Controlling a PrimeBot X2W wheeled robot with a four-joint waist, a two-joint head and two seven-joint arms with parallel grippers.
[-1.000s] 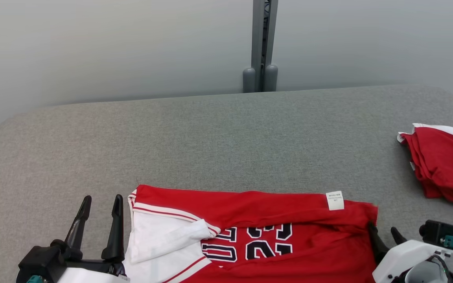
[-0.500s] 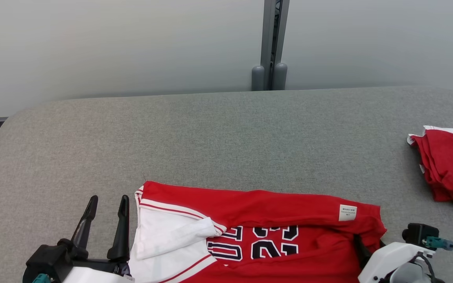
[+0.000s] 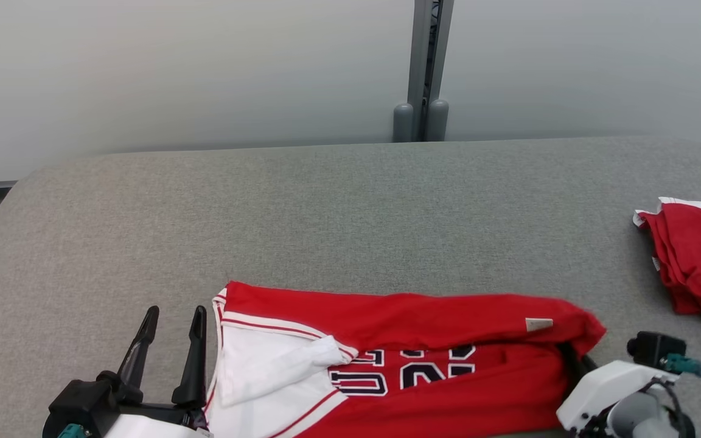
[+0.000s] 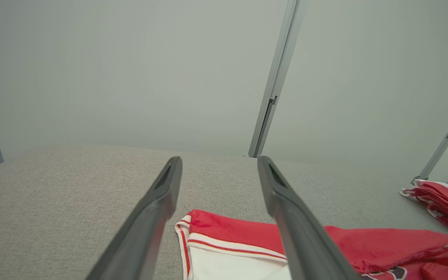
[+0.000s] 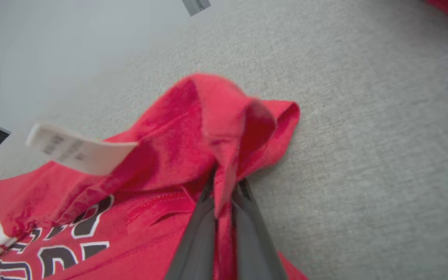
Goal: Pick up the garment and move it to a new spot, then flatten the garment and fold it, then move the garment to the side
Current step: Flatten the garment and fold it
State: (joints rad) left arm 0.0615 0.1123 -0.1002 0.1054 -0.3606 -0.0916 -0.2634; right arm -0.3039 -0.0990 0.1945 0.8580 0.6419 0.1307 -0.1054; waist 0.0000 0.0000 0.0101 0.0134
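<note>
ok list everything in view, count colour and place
jersey: one, red with white panels and dark lettering, lying along the near edge of the table, right corner lifted
care label: one, white, on the jersey's far edge near its right end
second garment: one, red with white trim, bunched at the table's right edge
table: one, grey fabric top, under both garments
post: one, grey, upright behind the table's far edge
wall panels: two, pale grey, either side of the post
left gripper: one, dark fingers, open, just left of the jersey's left edge
right gripper: one, dark fingers, shut on the jersey's right corner
</note>
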